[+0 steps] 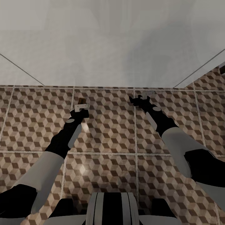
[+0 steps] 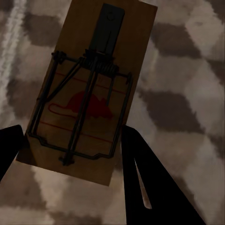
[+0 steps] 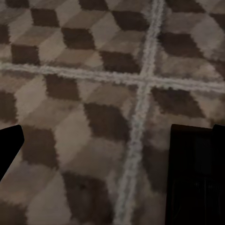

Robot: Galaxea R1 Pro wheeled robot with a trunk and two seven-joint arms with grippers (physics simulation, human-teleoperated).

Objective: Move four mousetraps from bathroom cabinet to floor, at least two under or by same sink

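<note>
Over the bathroom floor (image 1: pixel 106 131), in the head view, both arms reach toward 12 o'clock, where a plain white bathroom fixture stands over the cube-patterned tiles. The left gripper (image 1: pixel 82 106) at about 11 o'clock holds a small brown piece, a mousetrap (image 1: pixel 82 100), at its tip. The right gripper (image 1: pixel 139 99) at about 1 o'clock has its fingers spread apart with a dark mousetrap by the inner side of the right one.

In the left wrist view, the mousetrap (image 2: pixel 89 93) is clamped between the dark fingers (image 2: pixel 140 168), which press its long edges, above the tiles. Its tan board carries a dark wire bar, a coil spring, and a red mouse figure with red lines; no readable writing.

In the right wrist view, the fingers (image 3: pixel 192 173) stand wide over a grout crossing, with the dark mousetrap by the right one.
</note>
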